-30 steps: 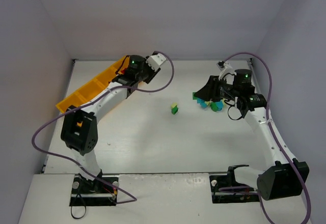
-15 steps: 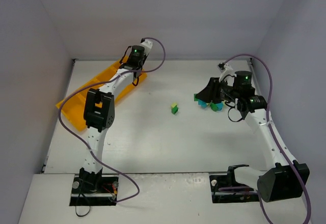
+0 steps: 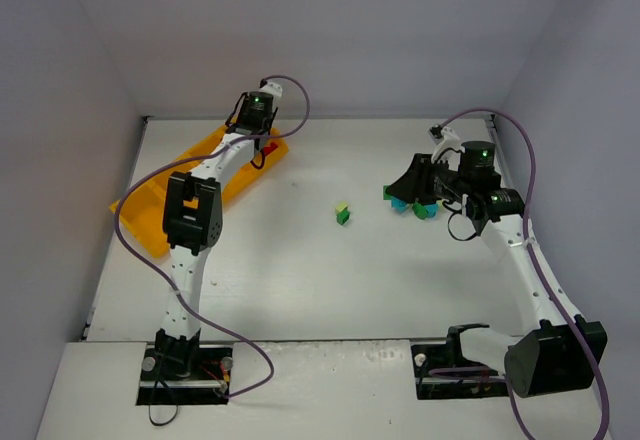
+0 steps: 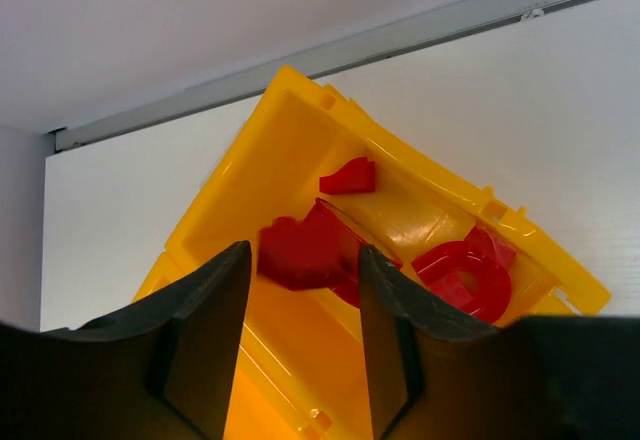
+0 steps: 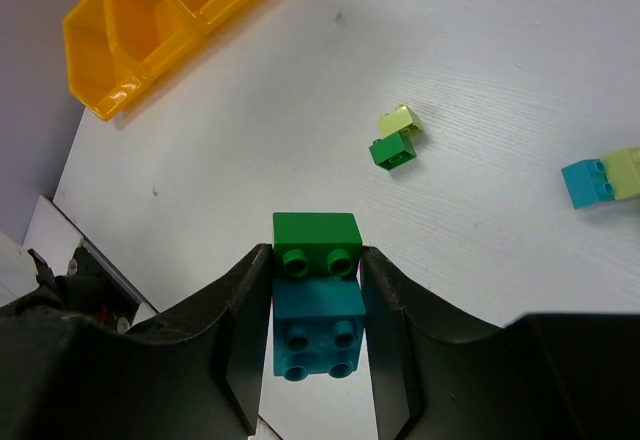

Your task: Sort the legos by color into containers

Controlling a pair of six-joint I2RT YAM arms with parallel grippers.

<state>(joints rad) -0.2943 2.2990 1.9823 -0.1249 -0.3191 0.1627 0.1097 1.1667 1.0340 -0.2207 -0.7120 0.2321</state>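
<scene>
Far left: over the end compartment of the orange tray (image 4: 250, 175) with the left pincer (image 4: 303, 260), red legos (image 4: 460, 275) inside; pincer opening, letting go. Middle of the desk (image 3: 300, 260): unsorted, a green-and-yellow pair (image 3: 342, 212). Right: clenched in the right pincer (image 5: 317, 260), a green-on-blue stack (image 5: 318, 310). Seemingly early going.
</scene>
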